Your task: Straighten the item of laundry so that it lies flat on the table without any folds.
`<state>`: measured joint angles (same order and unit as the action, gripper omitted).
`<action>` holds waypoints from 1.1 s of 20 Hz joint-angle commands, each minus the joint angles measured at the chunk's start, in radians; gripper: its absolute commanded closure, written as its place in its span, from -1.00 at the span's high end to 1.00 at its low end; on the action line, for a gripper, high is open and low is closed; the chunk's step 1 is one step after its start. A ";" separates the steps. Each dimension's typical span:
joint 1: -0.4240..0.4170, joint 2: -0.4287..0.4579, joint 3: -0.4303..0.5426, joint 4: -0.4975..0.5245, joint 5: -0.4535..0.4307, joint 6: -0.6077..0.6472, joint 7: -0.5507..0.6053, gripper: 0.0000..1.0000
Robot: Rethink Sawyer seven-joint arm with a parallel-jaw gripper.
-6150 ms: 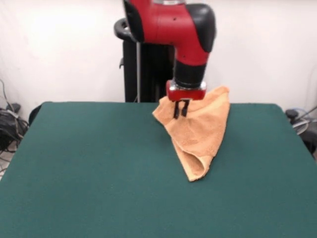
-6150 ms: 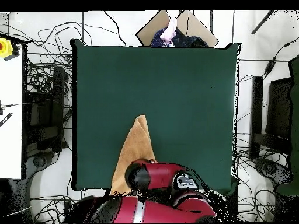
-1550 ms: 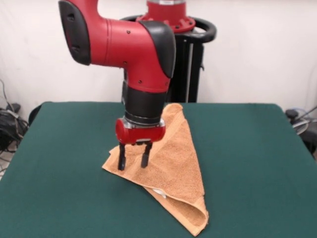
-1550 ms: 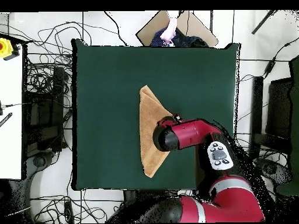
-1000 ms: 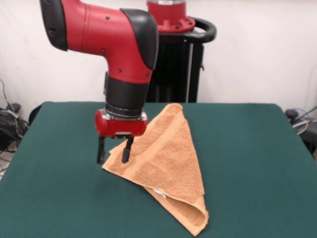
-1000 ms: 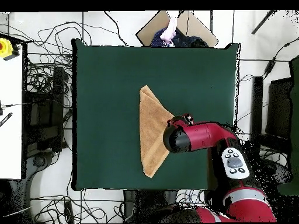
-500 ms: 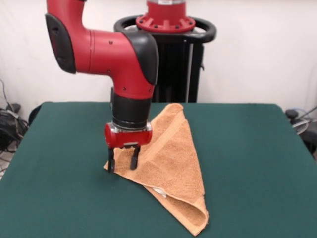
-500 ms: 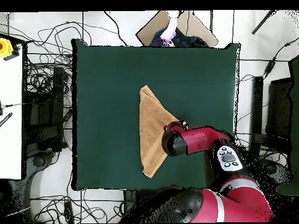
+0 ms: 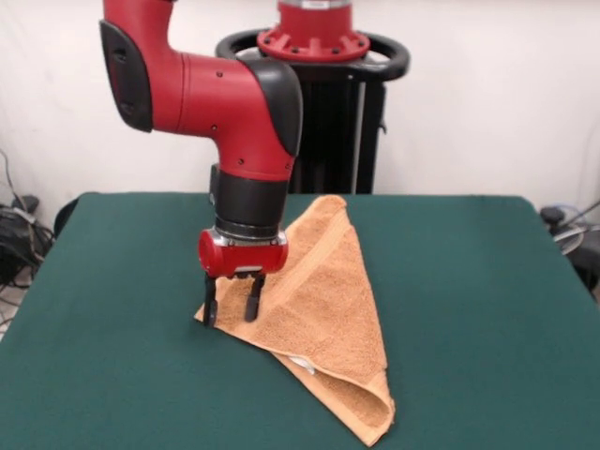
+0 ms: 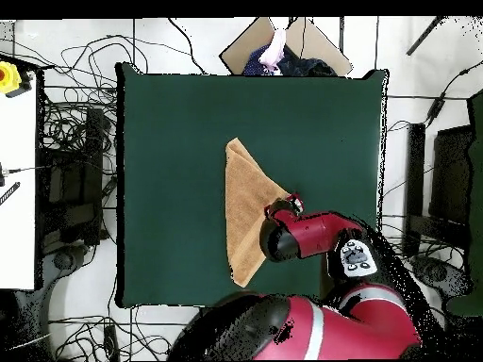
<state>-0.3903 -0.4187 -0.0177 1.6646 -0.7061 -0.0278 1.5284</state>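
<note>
Gripper back at the folded corner
The gripper (image 9: 230,307) has dropped, fingers spread astride the towel (image 9: 323,309) corner, seemingly about to pinch; fold remains on the table (image 9: 487,309)

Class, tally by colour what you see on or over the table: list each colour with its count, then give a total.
Orange-tan: 1, the hand towel, folded into a triangle
Dark green: 1, the table
Red and black: 1, the gripper, open over the towel's corner
Total: 3

Glossy red arm (image 9: 202,89), black joint bands, red wrist collar, black gripper (image 9: 230,305).
</note>
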 commanded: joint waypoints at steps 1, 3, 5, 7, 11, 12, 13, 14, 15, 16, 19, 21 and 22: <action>0.034 0.122 -0.041 0.022 0.027 -0.002 0.171 1.00; 0.035 0.118 -0.035 0.023 0.031 0.015 0.158 1.00; 0.037 0.107 -0.030 0.028 0.036 0.037 0.149 -1.00; 0.042 0.091 -0.027 0.037 0.048 0.070 0.148 -1.00; 0.078 0.021 -0.045 0.099 0.097 0.105 0.178 -1.00; 0.089 0.012 -0.049 0.108 0.111 0.112 0.185 -1.00; 0.099 0.001 -0.052 0.117 0.120 0.117 0.186 -1.00; 0.105 -0.006 -0.050 0.122 0.131 0.125 0.186 -1.00; 0.109 -0.008 -0.046 0.123 0.139 0.125 0.185 -1.00; 0.108 -0.004 -0.042 0.120 0.146 0.125 0.183 -1.00; 0.080 0.025 -0.023 0.106 0.169 0.120 0.180 -1.00; 0.069 0.055 -0.021 0.086 0.170 0.122 0.166 -1.00; 0.054 0.081 -0.011 0.072 0.166 0.124 0.151 -1.00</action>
<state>-0.3200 -0.4184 -0.0752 1.7228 -0.5983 -0.0305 1.5284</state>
